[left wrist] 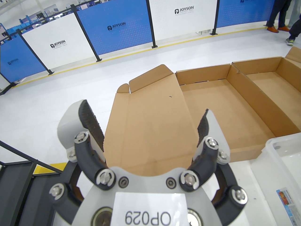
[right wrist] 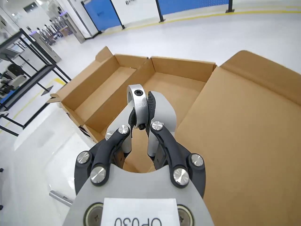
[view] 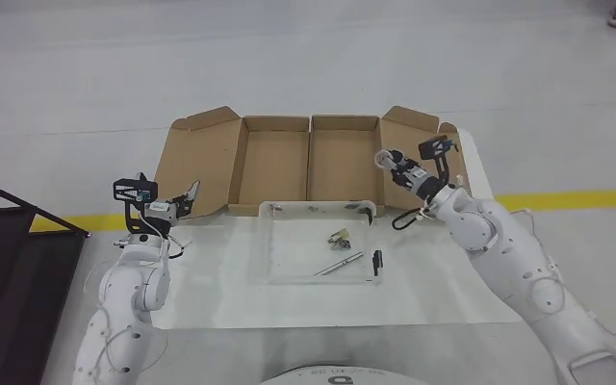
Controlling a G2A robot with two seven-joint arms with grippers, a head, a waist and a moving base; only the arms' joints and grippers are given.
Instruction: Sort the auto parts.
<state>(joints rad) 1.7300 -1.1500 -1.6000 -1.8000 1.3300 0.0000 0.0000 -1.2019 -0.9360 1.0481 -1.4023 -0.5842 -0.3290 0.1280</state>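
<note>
The fingers of the right gripper (right wrist: 141, 103) clamp the flat faces of a metal collar (right wrist: 138, 99) over the cardboard box's (right wrist: 178, 81) right compartment, a small, rigid, smooth and probably weighty ring, while the left gripper (left wrist: 145, 112), fingers spread and empty, sits near the box's left flap.

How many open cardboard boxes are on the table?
2. One cardboard box and a second box stand side by side, flaps open, beyond the clear tray. None seems hidden.

Pale floor (view: 289, 58), yellow floor line (view: 558, 200), blue and white fence panels (left wrist: 117, 31)
</note>
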